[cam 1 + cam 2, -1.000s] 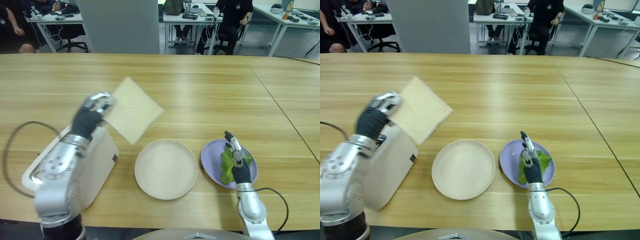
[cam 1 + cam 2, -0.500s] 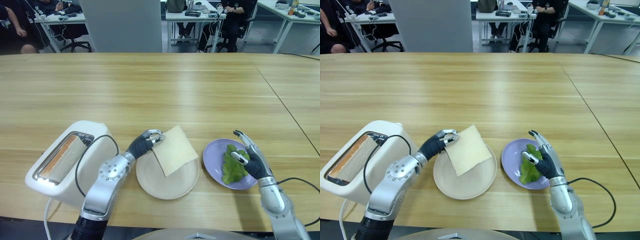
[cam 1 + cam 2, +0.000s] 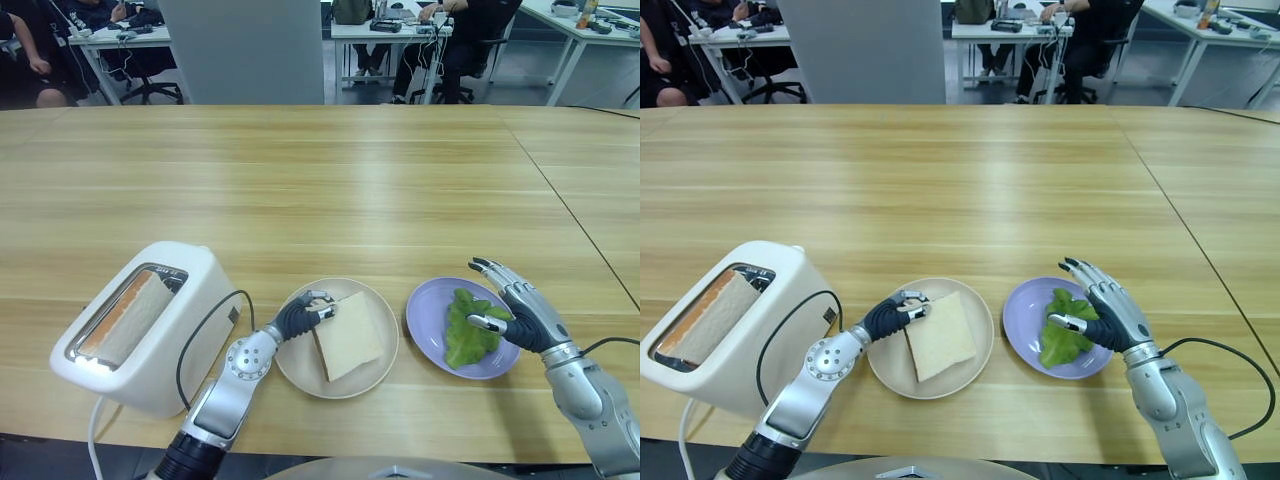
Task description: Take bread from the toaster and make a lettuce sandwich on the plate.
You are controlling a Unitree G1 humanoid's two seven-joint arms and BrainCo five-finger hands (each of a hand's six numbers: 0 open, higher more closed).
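Note:
A white toaster stands at the front left with one bread slice in its slot. A second bread slice is held tilted over the beige plate. My left hand is over the plate's left rim, fingers curled on the slice's upper left corner. To the right a purple plate holds a green lettuce leaf. My right hand hovers over that plate's right rim, fingers spread, thumb close to the leaf.
A black cable loops between my left arm and the toaster, and a white cord hangs off the front edge. The wooden table stretches far behind the plates. A seam crosses it on the right.
My left hand swung the slice from above the toaster down to the beige plate and still holds it by the corner. My right hand moved from over the lettuce to the purple plate's right rim, fingers still spread.

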